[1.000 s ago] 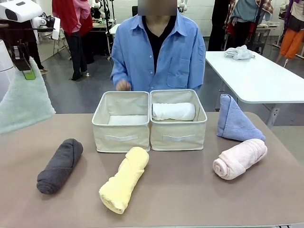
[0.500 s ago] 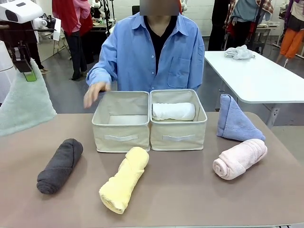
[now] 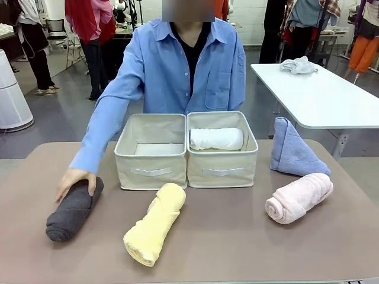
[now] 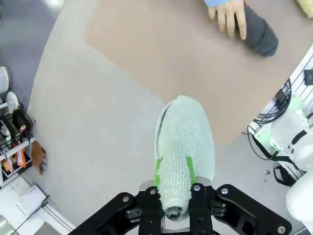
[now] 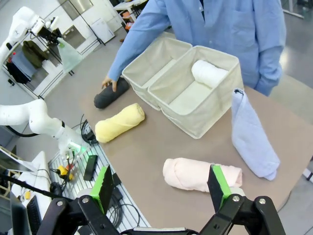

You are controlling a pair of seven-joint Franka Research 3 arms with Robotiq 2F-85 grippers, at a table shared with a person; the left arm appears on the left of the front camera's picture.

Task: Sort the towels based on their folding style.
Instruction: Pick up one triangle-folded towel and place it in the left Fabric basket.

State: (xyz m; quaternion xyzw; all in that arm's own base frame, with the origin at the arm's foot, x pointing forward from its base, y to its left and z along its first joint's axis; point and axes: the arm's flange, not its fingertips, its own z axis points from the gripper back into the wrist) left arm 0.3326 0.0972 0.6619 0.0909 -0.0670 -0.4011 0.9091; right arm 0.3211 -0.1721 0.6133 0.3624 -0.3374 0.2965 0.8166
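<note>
Between the left fingers (image 4: 190, 170), clamped shut on its tip, hangs the pale grey-green cone towel (image 4: 185, 132). The arm has drawn it back from the left side of the bench (image 3: 237, 236). The right fingers (image 5: 103, 186) stand wide apart above the pink roll (image 5: 195, 174), holding nothing. The person's hand (image 3: 76, 179) has just come down on the dark grey roll (image 3: 70, 214). I judge this roll goes next to the right bin (image 3: 222, 171), beside the white roll (image 3: 216, 138).

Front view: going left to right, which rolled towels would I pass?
Dark grey terry roll, yellow terry roll, white terry roll in the right-hand beige fabric bin, pink terry roll.
</note>
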